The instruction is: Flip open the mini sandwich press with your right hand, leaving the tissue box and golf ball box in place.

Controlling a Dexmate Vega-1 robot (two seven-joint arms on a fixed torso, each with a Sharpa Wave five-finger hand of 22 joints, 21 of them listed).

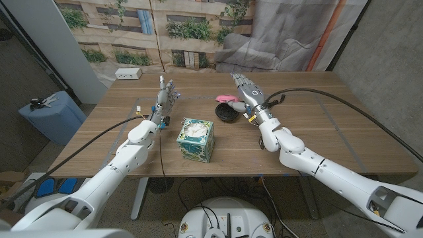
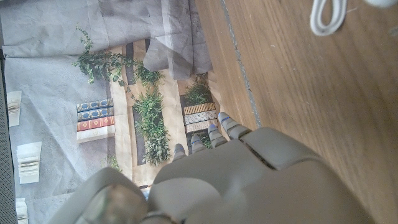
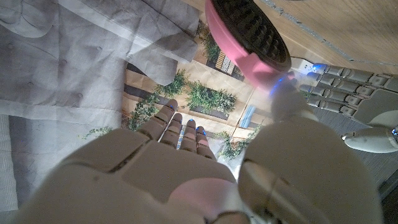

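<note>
The mini sandwich press [image 1: 228, 106] is seen on the desk [image 1: 310, 132] beyond and to the right of the tissue box [image 1: 196, 139], with its pink lid only partly lifted away from the dark base plate; in the right wrist view the pink lid [image 3: 245, 37] is shown raised with its ribbed plate exposed. The opening step is therefore judged to be still under way. The right hand [image 1: 248, 89] is held just beside the press, on the side away from the tissue box, fingers stretched out and apart with nothing gripped; whether the thumb touches the lid cannot be told. What is called for next is judged to be a further push of the lid with this hand, so that the lid is opened fully.

The left hand [image 1: 166, 96] is raised beyond the tissue box, on the side away from the press, fingers spread and nothing held. No golf ball box can be made out.

The desk is of light wood. A white power strip [image 1: 128, 74] is set near its far edge, well apart from the tissue box. Behind the desk a backdrop printed with plants and shelves is hung beside grey cloth, and a blue bin [image 1: 53, 116] is placed on the floor to the left.
</note>
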